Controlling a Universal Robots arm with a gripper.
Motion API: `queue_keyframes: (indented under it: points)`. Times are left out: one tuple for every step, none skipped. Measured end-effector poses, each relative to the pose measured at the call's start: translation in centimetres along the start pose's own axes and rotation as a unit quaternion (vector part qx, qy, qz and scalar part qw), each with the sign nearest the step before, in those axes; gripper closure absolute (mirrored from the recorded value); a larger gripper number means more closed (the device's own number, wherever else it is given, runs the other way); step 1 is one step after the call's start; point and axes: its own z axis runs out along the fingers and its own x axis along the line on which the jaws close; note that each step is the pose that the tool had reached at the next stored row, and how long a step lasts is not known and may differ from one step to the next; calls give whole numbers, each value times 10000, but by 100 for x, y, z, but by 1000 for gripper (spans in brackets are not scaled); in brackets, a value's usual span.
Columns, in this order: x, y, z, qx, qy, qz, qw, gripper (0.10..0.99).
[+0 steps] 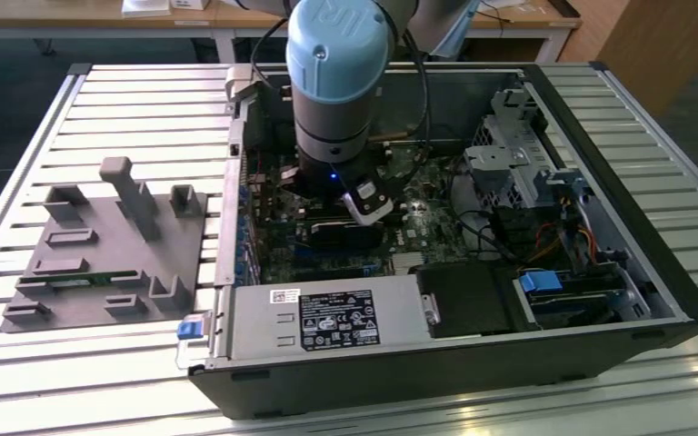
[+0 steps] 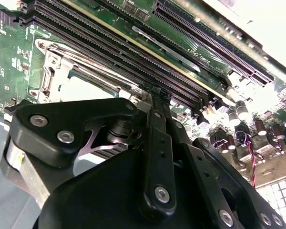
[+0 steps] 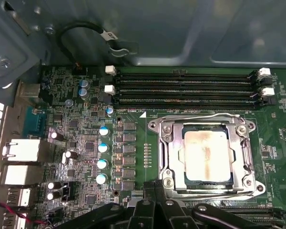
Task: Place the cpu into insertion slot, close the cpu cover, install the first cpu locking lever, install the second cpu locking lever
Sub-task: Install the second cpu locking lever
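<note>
Claw (image 3: pixel 155 202): black linkages nearest the lens; shut, gripping nothing.
Chip (image 3: pixel 206 155): already seated in its socket (image 3: pixel 188 177), cover (image 3: pixel 238 143) down around it, just beyond the claw.

White label (image 1: pixel 339 320) on power supply (image 1: pixel 324 318): print present, too small to read.

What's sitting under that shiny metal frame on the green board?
Through the cpu cover's square opening the cpu's pale metal top shows. The cover hides the chip's edges, and the insertion slot's pins beneath are covered.
</note>
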Motion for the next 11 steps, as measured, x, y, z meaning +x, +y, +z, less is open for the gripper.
queue_keyframes:
  points:
    - [0, 2, -6, 0, -2, -1, 10000, 980]
    - [0, 4, -12, -2, -6, -1, 10000, 980]
    - [0, 7, -19, -3, -7, -2, 10000, 980]
    - [0, 10, -29, -1, -8, -2, 10000, 980]
    - [0, 11, -37, -1, -8, -3, 10000, 980]
    - [0, 14, -44, -1, -9, -2, 10000, 980]
    - [0, 17, -53, -1, -9, -3, 10000, 980]
    - [0, 19, -63, -1, -10, -2, 10000, 980]
    - [0, 22, -70, -1, -10, -2, 10000, 980]
    - [0, 24, -79, -1, -10, -3, 10000, 980]
    - [0, 28, -91, 0, -10, -3, 10000, 980]
